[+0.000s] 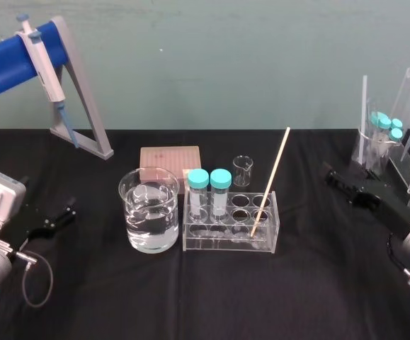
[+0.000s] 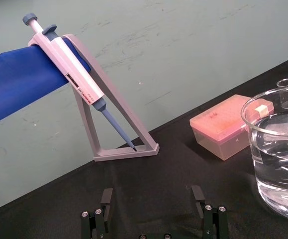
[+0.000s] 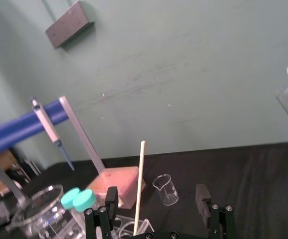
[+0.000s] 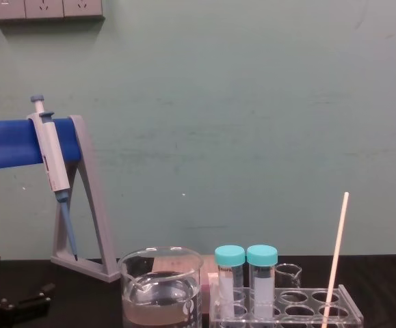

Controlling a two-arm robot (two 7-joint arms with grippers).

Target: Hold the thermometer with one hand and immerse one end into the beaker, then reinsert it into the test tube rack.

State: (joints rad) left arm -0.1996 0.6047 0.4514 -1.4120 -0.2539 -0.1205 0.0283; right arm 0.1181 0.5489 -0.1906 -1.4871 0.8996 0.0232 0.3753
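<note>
- left gripper (image 1: 64, 214) open, left of beaker (image 1: 149, 212)
- right gripper (image 1: 336, 178) open, right of test tube rack (image 1: 226, 245)
- thermometer (image 1: 270, 184) leans in that rack's right end

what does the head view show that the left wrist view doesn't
Head view, not left wrist: the thermometer leaning in the rack, two teal-capped tubes, and the right gripper out on the right. Left wrist, not head: the left gripper from behind, fingers apart, and the dark label on the pipette. Both: beaker of water, pink box, small beaker, pipette on its stand.
</note>
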